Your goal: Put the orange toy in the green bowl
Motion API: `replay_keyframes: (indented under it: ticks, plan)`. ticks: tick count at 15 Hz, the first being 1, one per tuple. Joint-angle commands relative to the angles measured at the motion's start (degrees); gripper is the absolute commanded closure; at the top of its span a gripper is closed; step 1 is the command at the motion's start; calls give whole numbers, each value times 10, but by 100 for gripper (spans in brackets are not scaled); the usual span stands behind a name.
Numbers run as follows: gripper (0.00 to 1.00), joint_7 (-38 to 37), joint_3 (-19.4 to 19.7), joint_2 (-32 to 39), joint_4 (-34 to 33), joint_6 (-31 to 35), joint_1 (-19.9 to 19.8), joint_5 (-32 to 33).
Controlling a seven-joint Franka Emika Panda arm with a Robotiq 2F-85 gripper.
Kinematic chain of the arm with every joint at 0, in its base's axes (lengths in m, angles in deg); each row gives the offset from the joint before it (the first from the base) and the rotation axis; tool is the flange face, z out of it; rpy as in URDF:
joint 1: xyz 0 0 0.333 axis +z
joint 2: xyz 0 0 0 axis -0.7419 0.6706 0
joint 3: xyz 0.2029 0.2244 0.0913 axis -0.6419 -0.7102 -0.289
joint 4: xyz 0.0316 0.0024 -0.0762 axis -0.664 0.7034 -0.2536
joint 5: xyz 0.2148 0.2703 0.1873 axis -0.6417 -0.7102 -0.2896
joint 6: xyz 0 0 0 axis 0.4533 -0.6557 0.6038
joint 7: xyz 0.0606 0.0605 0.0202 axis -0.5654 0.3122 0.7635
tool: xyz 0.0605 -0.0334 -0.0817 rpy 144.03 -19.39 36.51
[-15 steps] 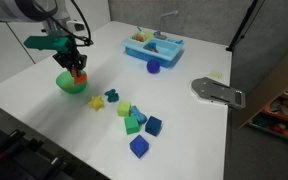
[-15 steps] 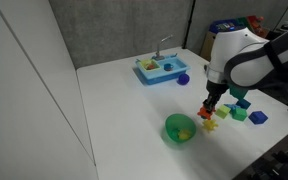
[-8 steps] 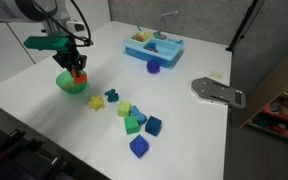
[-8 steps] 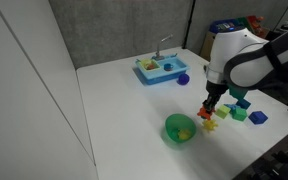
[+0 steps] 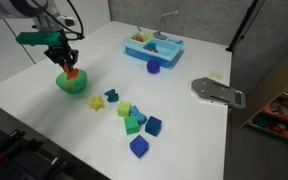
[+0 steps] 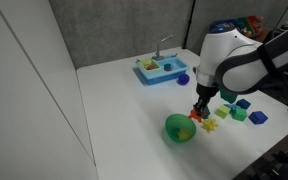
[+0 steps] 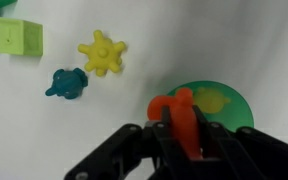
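Gripper (image 7: 189,137) clamps the orange toy (image 7: 174,106) between its fingers (long axis along them), green bowl (image 7: 239,113) just below.

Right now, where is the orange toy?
The orange toy is clamped in the gripper, up off the table. In the wrist view it is at the edge of the green bowl; in one exterior view it overlaps that bowl, in the other it hangs just right of the rim.

A white, rounded arm (image 6: 229,60) with dark joint bands is seen in an exterior view; a teal bracket (image 5: 39,39) is fitted at its wrist, at ten o'clock; black cables (image 5: 76,20) are looped above; the claw (image 7: 184,145) is matte black and angular.
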Motion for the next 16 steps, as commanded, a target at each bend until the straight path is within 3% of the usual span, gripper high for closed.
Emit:
replay_keyframes:
  ticks: [1, 3, 5, 11, 16]
  plan:
    - [92, 3, -3, 44, -44, -17, 12, 26]
    - [91, 7, -3, 66, -62, -17, 19, 36]
    - [50, 8, -3, 83, -79, -20, 26, 44]
    - [4, 19, -11, 94, -105, -27, 33, 41]
    - [0, 5, -14, 56, -99, -57, 28, 28]
